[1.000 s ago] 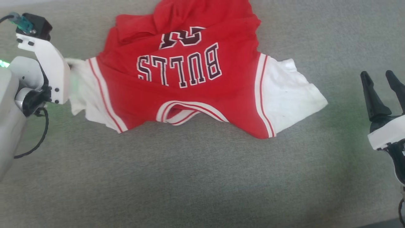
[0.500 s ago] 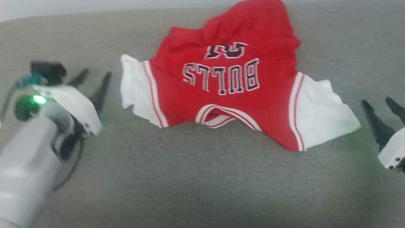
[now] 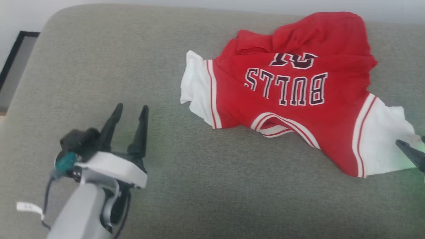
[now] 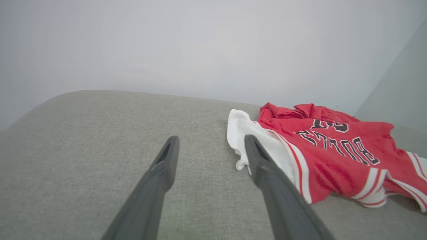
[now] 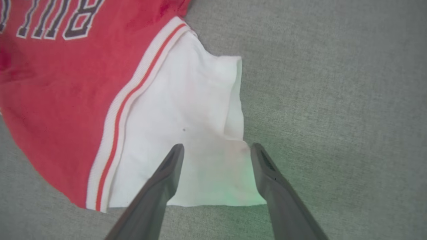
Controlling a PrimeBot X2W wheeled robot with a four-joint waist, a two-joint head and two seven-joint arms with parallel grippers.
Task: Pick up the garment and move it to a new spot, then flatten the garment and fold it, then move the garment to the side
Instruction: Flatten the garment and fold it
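You have a broad grey fabric surface under everything. The garment lies rumpled on its far right part, lettering upside down to you (the red body bunches up at the back), a white sleeve spread to each side. Your left hand stands wide open and empty, well apart from the left-side sleeve. Your right hand is spread just as wide, gripping nothing, over the right-side sleeve corner; whether it touches, you cannot tell.
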